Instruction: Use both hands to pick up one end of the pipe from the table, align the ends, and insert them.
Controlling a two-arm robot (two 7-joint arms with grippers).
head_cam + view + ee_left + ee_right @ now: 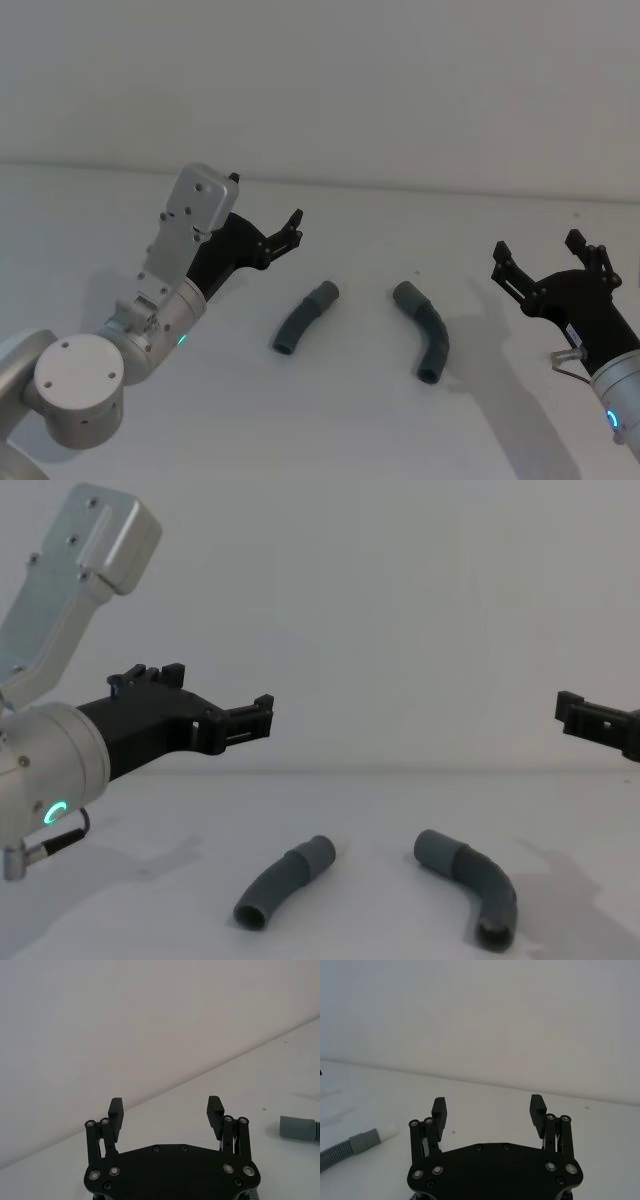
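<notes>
Two dark-grey curved pipe pieces lie on the white table, a small gap between their far ends. The left piece has its upper cuff toward the middle. The right piece bends at its ribbed middle; its cuff shows in the left wrist view. My left gripper hovers open and empty above the table, left of and beyond the left piece. My right gripper hangs open and empty to the right of the right piece.
A plain white wall rises behind the table's back edge. A tiny dark speck marks the table just beyond the right piece. The left arm's elbow joint sits low at the near left.
</notes>
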